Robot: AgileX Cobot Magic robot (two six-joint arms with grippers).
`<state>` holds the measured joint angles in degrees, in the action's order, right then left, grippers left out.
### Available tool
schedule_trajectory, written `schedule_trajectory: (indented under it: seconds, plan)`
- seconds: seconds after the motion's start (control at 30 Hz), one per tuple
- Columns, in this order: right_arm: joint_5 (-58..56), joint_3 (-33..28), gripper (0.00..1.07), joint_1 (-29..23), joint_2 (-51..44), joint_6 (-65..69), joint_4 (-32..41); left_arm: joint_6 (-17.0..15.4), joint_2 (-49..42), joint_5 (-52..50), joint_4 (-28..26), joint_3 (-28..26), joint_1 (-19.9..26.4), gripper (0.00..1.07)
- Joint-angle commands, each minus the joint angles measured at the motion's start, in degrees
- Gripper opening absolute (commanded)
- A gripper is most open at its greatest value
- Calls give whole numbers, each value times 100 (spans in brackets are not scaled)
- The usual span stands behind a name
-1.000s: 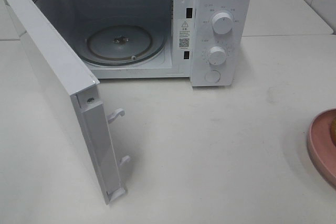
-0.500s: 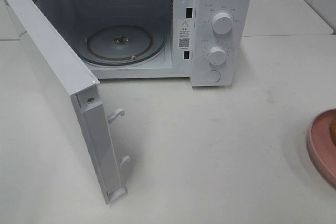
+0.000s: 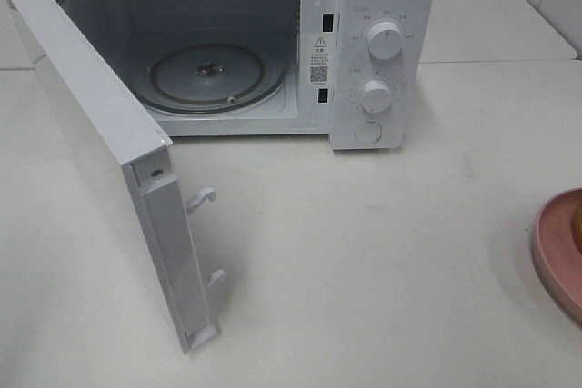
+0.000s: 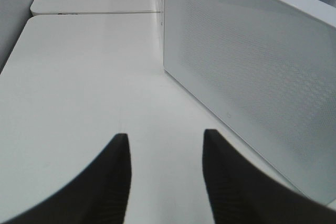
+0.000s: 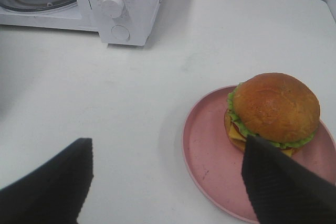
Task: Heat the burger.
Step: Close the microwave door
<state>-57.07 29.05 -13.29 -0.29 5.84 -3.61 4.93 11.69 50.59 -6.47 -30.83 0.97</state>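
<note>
The burger with its golden-brown bun, lettuce and cheese sits on a pink plate in the right wrist view. In the high view only the plate's rim shows at the right edge, with a sliver of bun. My right gripper is open, above the table just short of the plate. The white microwave stands at the back with its door swung wide open and its glass turntable bare. My left gripper is open and empty beside the door's outer face.
The microwave's two knobs and a round button are on its right panel. The open door juts far forward over the left of the white table. A seam between tabletops runs behind the microwave.
</note>
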Motion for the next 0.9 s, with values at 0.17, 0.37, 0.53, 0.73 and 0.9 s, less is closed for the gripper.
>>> schedule_trajectory:
  seconds: [0.17,0.37,0.53,0.73,0.9]
  plan:
    - [6,-23,76,57,-172,-92,17,6,871,-888,-29,11,17,0]
    - [6,-23,76,57,-172,-92,17,275,1604,-2097,-138,252,17,0]
    - [6,-23,76,57,-172,-92,17,688,1954,-3019,-447,584,17,0]
    - [6,-23,76,57,-172,-92,17,1203,2504,-4813,-871,1261,11,0]
    - [6,-23,76,57,-172,-92,17,1203,3037,-5850,-859,1570,-97,0]
